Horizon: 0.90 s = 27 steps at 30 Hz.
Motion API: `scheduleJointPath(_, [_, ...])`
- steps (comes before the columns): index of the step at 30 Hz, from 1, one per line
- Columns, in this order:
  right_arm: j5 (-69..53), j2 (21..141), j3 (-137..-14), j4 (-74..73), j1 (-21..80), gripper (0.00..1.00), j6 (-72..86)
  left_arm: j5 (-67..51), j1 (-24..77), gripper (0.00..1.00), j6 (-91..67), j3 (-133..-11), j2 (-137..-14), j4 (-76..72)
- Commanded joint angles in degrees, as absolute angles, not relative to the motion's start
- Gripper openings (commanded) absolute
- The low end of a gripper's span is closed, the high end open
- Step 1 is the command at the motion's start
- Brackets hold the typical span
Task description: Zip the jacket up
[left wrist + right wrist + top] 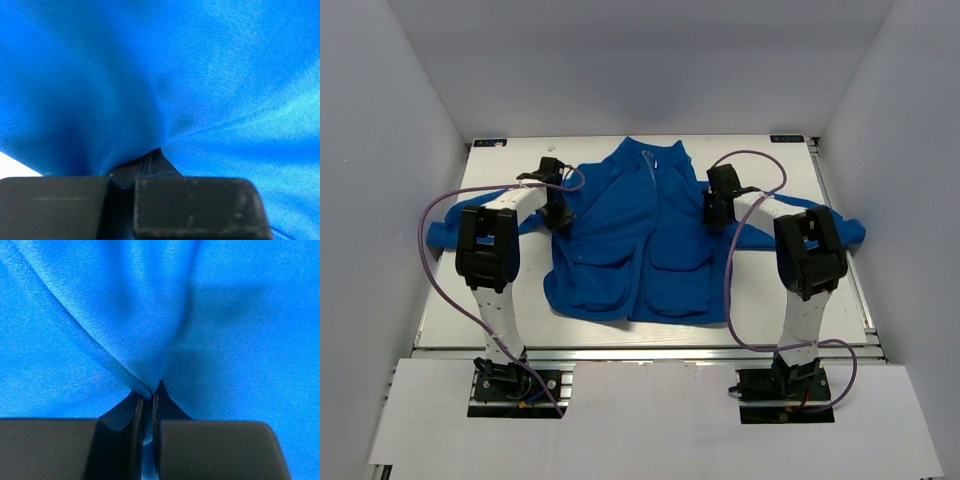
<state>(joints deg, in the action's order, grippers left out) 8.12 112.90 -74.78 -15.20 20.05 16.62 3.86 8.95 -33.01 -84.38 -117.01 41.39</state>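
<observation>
The royal-blue jacket (pixel 630 250) lies flat on its back on the table, collar at the far side, two front pockets toward me, sleeves spread left and right. Its light zipper (pixel 651 172) shows near the collar. My left gripper (pixel 560 218) is down on the jacket's left shoulder area and is shut, pinching a fold of blue fleece (pixel 165 90). My right gripper (pixel 713 212) is down on the jacket's right shoulder area, shut on a fold of blue fleece (pixel 150 340) between its fingers (pixel 165 415).
The white table (pixel 800 160) is boxed in by pale walls at left, right and back. Purple cables (pixel 430 250) loop beside each arm. The jacket's sleeves reach toward the left and right table edges.
</observation>
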Motion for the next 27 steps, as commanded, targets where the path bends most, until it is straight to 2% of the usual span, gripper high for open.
scheduleJointPath(1, [16.6, 114.7, -71.7, -20.3, 14.4, 0.0, 16.3, 16.4, 4.0, 0.0, -31.1, -83.8, -119.0, 43.3])
scheduleJointPath(7, [16.8, 112.4, -68.9, -19.6, 10.3, 0.0, 17.1, 19.1, -4.7, 0.0, -32.3, -86.0, -117.2, 45.8])
scheduleJointPath(13, [15.3, 112.1, -70.2, -20.0, 9.1, 0.0, 15.2, 17.3, -7.6, 0.0, -31.5, -93.3, -119.4, 48.6])
scheduleJointPath(17, [9.9, 109.3, -68.6, -16.4, 9.4, 0.0, 12.7, 10.4, -7.6, 0.0, -29.3, -92.6, -117.1, 45.9])
scheduleJointPath(18, [6.9, 108.6, -68.2, -15.7, 9.4, 0.03, 11.5, 7.8, -7.6, 0.0, -29.2, -91.0, -116.3, 45.1])
scheduleJointPath(21, [3.6, 105.2, -67.7, -15.2, 9.6, 0.31, 10.3, 6.4, -7.6, 0.0, -29.2, -89.1, -113.3, 44.1])
scheduleJointPath(22, [3.0, 104.5, -67.8, -15.4, 9.7, 0.37, 10.2, 6.2, -7.6, 0.0, -29.2, -88.6, -112.6, 44.1])
scheduleJointPath(24, [1.7, 101.7, -68.2, -15.9, 9.7, 0.61, 10.2, 5.7, -7.6, 0.0, -29.0, -88.6, -110.5, 44.9])
scheduleJointPath(25, [1.3, 100.6, -68.2, -16.0, 9.7, 0.78, 10.1, 5.5, -7.6, 0.0, -29.0, -88.8, -109.6, 45.7])
scheduleJointPath(26, [1.1, 98.2, -68.2, -16.1, 9.7, 0.89, 10.2, 5.4, -7.6, 0.04, -28.8, -88.8, -108.6, 46.0])
scheduleJointPath(27, [0.4, 96.8, -68.3, -16.6, 9.8, 0.89, 10.3, 5.1, -7.6, 0.19, -28.8, -88.8, -105.8, 46.2])
